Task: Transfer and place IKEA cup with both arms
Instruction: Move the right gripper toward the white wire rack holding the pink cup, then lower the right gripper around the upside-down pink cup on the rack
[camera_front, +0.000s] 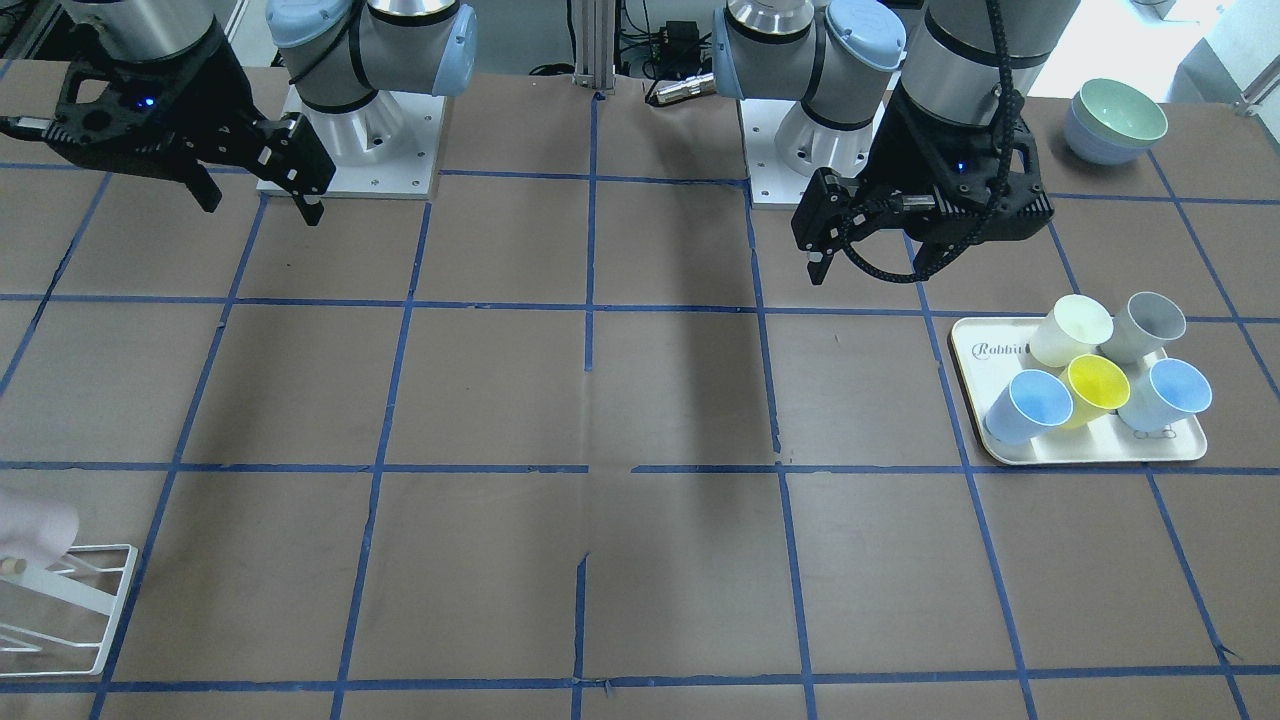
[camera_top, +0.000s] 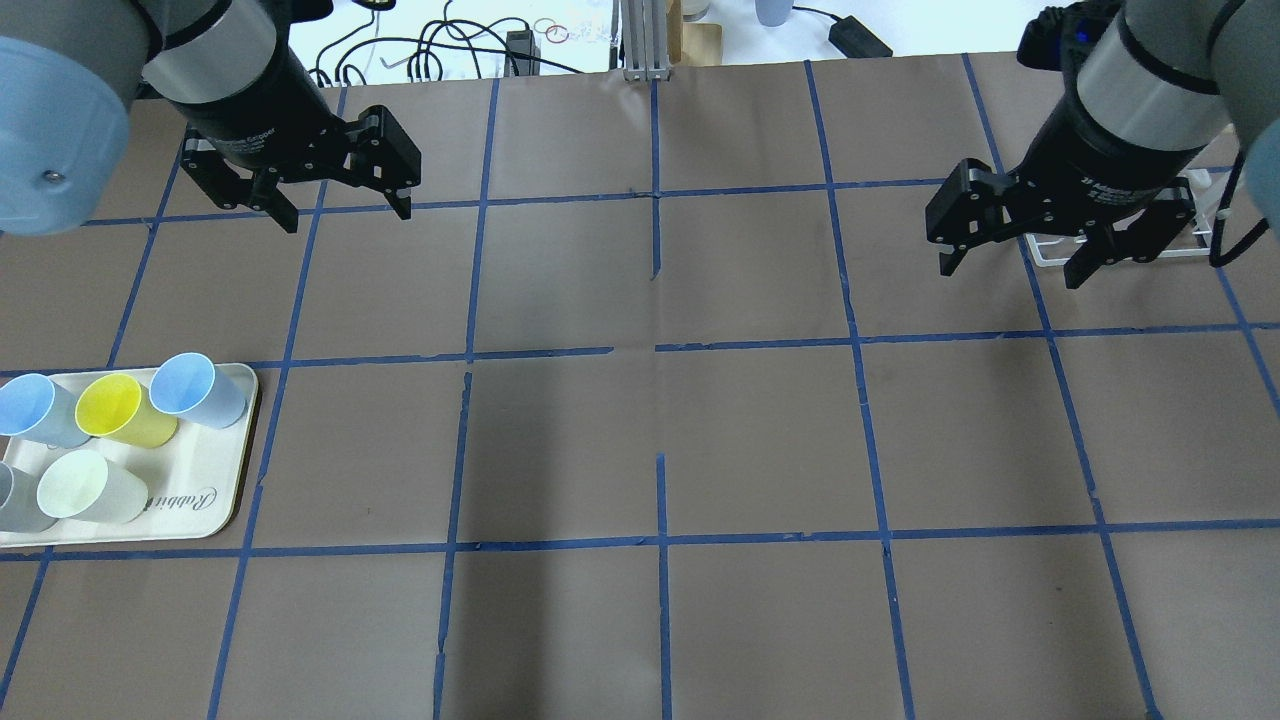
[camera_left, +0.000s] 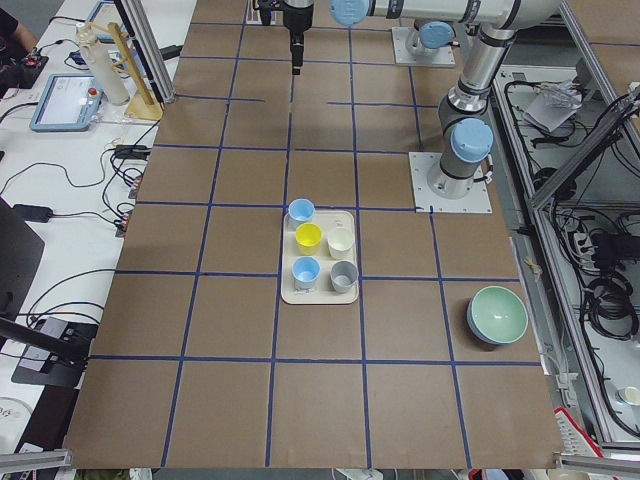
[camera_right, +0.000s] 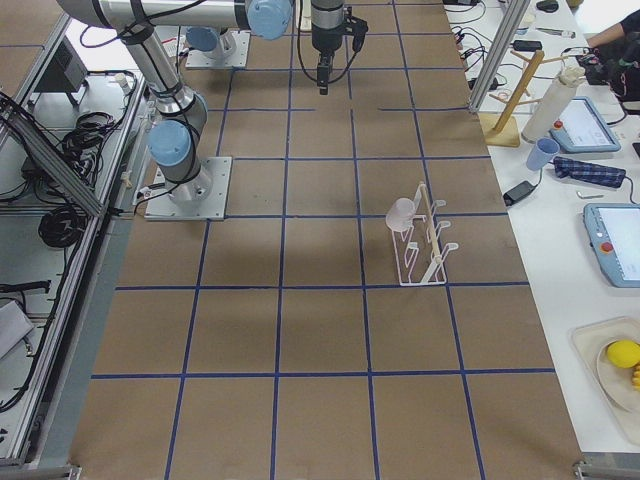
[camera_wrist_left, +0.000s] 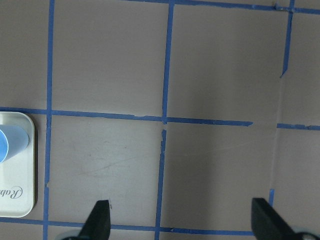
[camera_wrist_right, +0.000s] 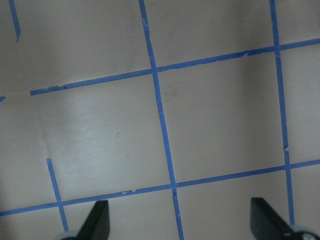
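Observation:
The pale pink IKEA cup (camera_right: 401, 213) hangs on a peg of a white wire rack (camera_right: 420, 250). In the front-facing view the cup (camera_front: 35, 530) shows only partly at the left edge. My left gripper (camera_top: 348, 218) is open and empty, high above the table and far from the cup. It also shows in the front-facing view (camera_front: 868, 268). My right gripper (camera_top: 1010, 275) is open and empty, high above the table and well back from the rack (camera_top: 1190, 220). It also shows in the front-facing view (camera_front: 262, 210). Both wrist views show open fingers over bare table.
A cream tray (camera_top: 190, 515) on my left holds two light blue cups, a yellow cup (camera_top: 115, 410), a pale yellow cup and a grey one. Stacked bowls (camera_front: 1117, 120) stand near the left arm's base. Blue tape lines grid the brown table.

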